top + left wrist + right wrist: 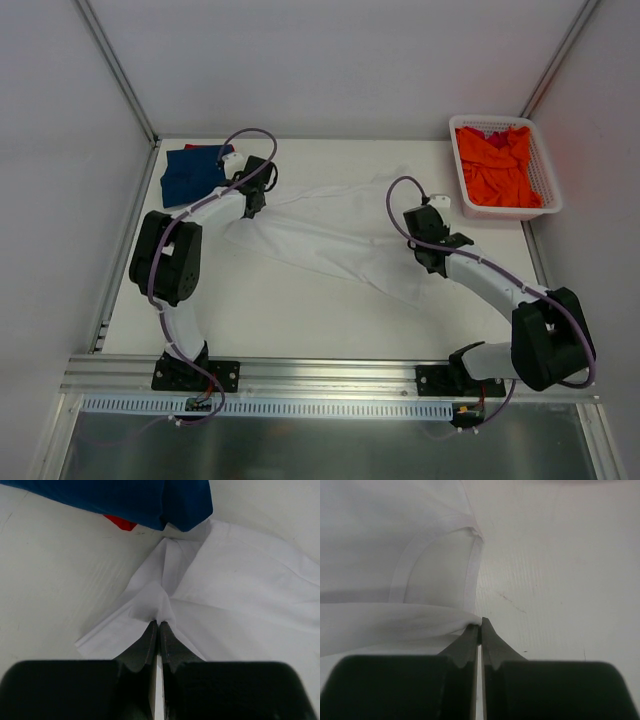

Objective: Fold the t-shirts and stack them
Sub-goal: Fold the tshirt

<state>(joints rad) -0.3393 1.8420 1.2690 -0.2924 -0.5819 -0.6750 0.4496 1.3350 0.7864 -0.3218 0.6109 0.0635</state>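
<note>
- Left arm: elbow raised on the near left, forearm reaching away and inward, to the right. The left pincer (158, 625) is clenched on a bunched corner of the white t-shirt (330, 235), low over the counter (300, 315).
- Right arm: elbow folded back close to its base, forearm angled inward and forward. The right pincer (480, 626) is clenched on a fold at the same shirt's edge. A curved hemmed band of the cloth lies just ahead and left of its tips.
- The white t-shirt lies crumpled on the counter, drawn out between the two pincers.
- The dark blue t-shirt (192, 172) lies just beyond the left pincer, its edge meeting the white cloth. A scrap of red t-shirt (122, 524) shows from under it.
- The white lattice basket (548, 190) stands beyond and right of the right pincer, well apart from it. The orange t-shirt (497, 165) is heaped inside.
</note>
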